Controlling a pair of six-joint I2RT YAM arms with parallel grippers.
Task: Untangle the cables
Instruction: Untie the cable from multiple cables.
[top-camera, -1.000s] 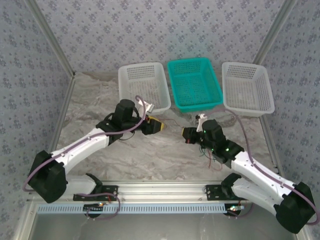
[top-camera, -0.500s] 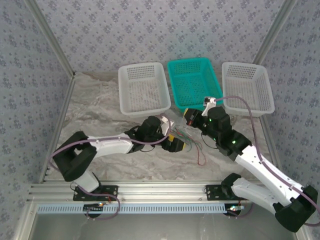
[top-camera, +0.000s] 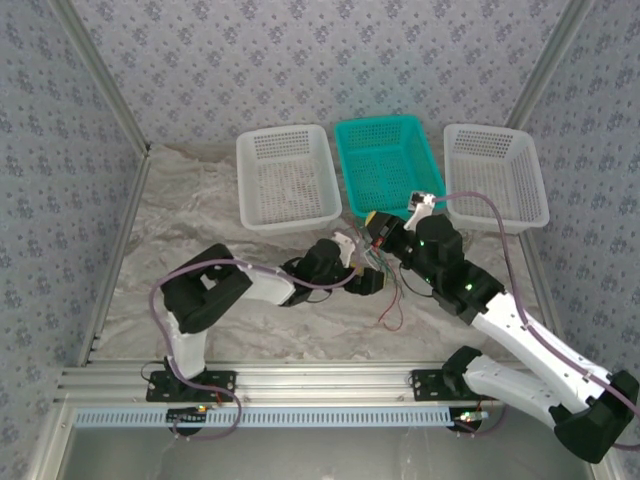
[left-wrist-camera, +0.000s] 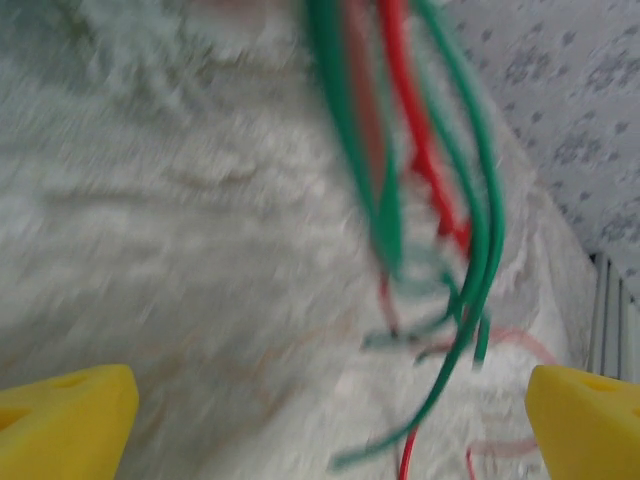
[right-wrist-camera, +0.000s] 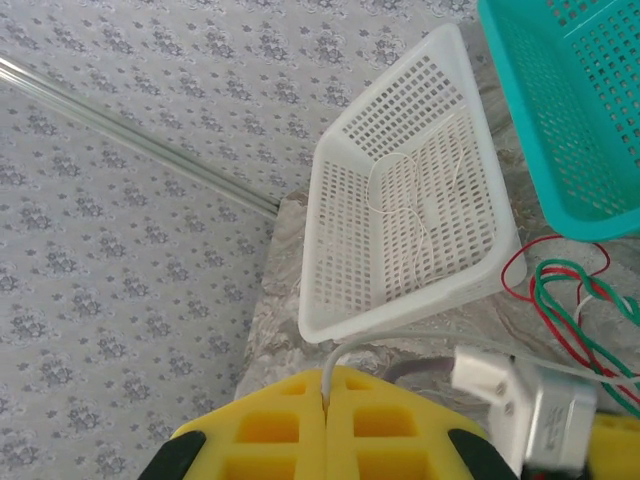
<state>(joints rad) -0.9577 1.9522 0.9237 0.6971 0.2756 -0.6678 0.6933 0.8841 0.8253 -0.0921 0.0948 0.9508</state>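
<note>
Several thin cables (top-camera: 386, 290), green and red, hang as one bundle just on the near side of the teal basket (top-camera: 380, 123). Their long axis runs from that basket's near rim down toward the arm bases. A red loop (top-camera: 390, 316) at the low end lies on the tabletop (top-camera: 200, 210). The right pincer (top-camera: 375, 232), beside the teal basket's near rim, is clenched on a thin whitish wire. The left pincer (left-wrist-camera: 330, 415), a little nearer than the teal basket, is released and spread wide, its yellow fingers (left-wrist-camera: 60, 420) on either side of the hanging strands. One whitish wire (right-wrist-camera: 420, 205) lies curled in the white basket (right-wrist-camera: 345, 210) left of the teal basket.
</note>
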